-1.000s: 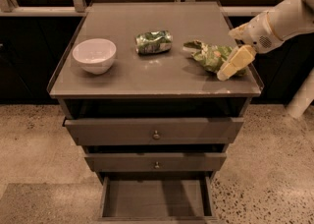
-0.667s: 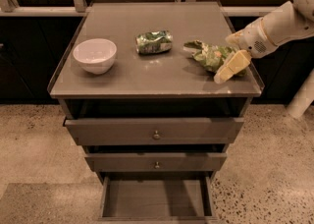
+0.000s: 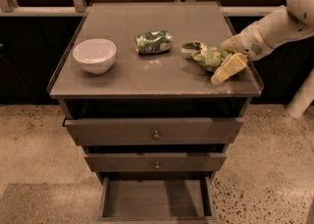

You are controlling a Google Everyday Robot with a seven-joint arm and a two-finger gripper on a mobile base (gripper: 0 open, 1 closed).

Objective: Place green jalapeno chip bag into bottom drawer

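The green jalapeno chip bag [image 3: 205,56] lies crumpled on the right side of the cabinet top, its twisted end pointing left. My gripper [image 3: 227,57] comes in from the right on a white arm and is open, with one cream finger [image 3: 226,69] in front of the bag's right end and the other behind it. The bag rests on the top. The bottom drawer [image 3: 156,199] is pulled out below, its flat floor bare.
A white bowl [image 3: 94,55] sits on the left of the cabinet top [image 3: 122,78]. A small crushed green drink can lies in the middle. The two upper drawers with knobs [image 3: 156,134] are slightly out. A white post [image 3: 301,95] stands at the right.
My gripper has moved a little left and down, closing in around the right end of the chip bag. The bag, bowl and can have not moved.
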